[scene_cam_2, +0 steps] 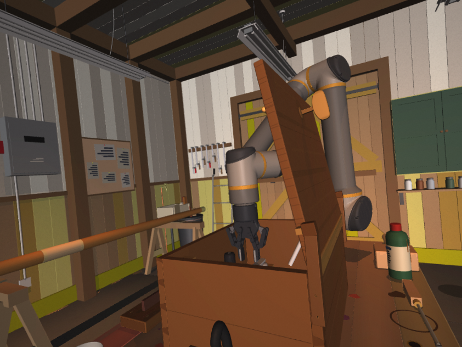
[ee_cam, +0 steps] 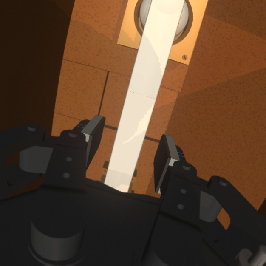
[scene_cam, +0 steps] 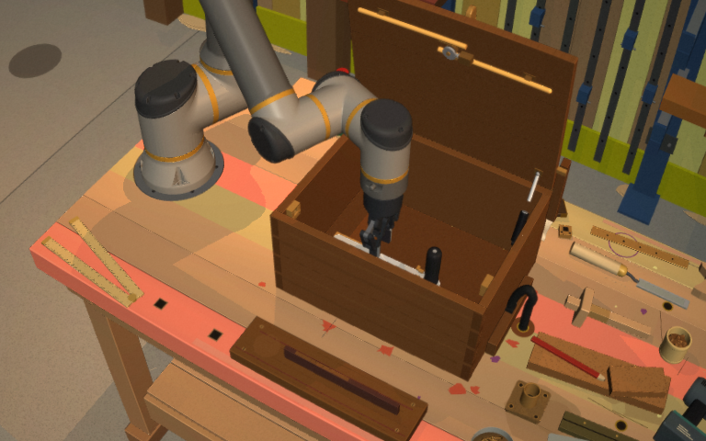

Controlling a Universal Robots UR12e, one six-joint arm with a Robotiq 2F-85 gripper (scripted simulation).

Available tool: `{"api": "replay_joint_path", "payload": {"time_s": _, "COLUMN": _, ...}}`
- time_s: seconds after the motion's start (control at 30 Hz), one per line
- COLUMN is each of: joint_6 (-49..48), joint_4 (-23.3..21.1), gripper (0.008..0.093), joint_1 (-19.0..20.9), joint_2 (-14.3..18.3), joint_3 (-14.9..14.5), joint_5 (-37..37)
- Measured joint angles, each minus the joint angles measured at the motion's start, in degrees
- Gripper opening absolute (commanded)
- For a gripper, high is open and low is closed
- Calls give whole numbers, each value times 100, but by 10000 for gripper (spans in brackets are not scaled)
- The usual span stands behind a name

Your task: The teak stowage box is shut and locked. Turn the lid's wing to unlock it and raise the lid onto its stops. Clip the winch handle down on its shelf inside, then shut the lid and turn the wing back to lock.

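Note:
The winch handle [scene_cam: 388, 258] lies partly hidden behind the front wall of the teak box [scene_cam: 406, 260], a pale flat bar along its shelf with a black upright grip [scene_cam: 433, 263] at its right end. In the wrist camera the bar [ee_cam: 141, 104] runs up to a round socket on a brass plate [ee_cam: 163, 22]. My gripper [scene_cam: 377, 240] is inside the box just above the bar, open and holding nothing, its fingers [ee_cam: 129, 149] on either side of the bar and clear of it. The lid [scene_cam: 463, 93] stands raised, with the wing [scene_cam_2: 320, 105] on its outer face.
A small tub [scene_cam: 676, 343] stands at the bench's right end among a chisel [scene_cam: 614, 268], a red pencil [scene_cam: 567, 358] and cork blocks. A grooved board [scene_cam: 328, 379] lies in front of the box, a folding rule [scene_cam: 93, 262] at the left, and a green bottle [scene_cam_2: 398, 252] stands behind.

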Motion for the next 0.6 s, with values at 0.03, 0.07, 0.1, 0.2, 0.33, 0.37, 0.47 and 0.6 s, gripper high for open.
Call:
{"api": "replay_joint_path", "payload": {"time_s": 0.03, "joint_6": 0, "joint_4": 14, "gripper": 480, "joint_1": 0, "joint_2": -9, "joint_3": -6, "joint_5": 0}}
{"api": "replay_joint_path", "payload": {"time_s": 0.07, "joint_6": 0, "joint_4": 28, "gripper": 480, "joint_1": 0, "joint_2": -17, "joint_3": -11, "joint_5": 0}}
{"api": "replay_joint_path", "payload": {"time_s": 0.1, "joint_6": 0, "joint_4": 41, "gripper": 480, "joint_1": 0, "joint_2": -25, "joint_3": -16, "joint_5": 0}}
{"api": "replay_joint_path", "payload": {"time_s": 0.2, "joint_6": 0, "joint_4": 73, "gripper": 480, "joint_1": 0, "joint_2": -44, "joint_3": -29, "joint_5": 0}}
{"api": "replay_joint_path", "payload": {"time_s": 0.33, "joint_6": 0, "joint_4": 103, "gripper": 480, "joint_1": 0, "joint_2": -62, "joint_3": -40, "joint_5": 0}}
{"api": "replay_joint_path", "payload": {"time_s": 0.37, "joint_6": 0, "joint_4": 108, "gripper": 480, "joint_1": 0, "joint_2": -65, "joint_3": -42, "joint_5": 0}}
{"api": "replay_joint_path", "payload": {"time_s": 0.47, "joint_6": 0, "joint_4": 118, "gripper": 480, "joint_1": 0, "joint_2": -71, "joint_3": -46, "joint_5": 0}}
{"api": "replay_joint_path", "payload": {"time_s": 0.6, "joint_6": 0, "joint_4": 123, "gripper": 480, "joint_1": 0, "joint_2": -74, "joint_3": -48, "joint_5": 0}}
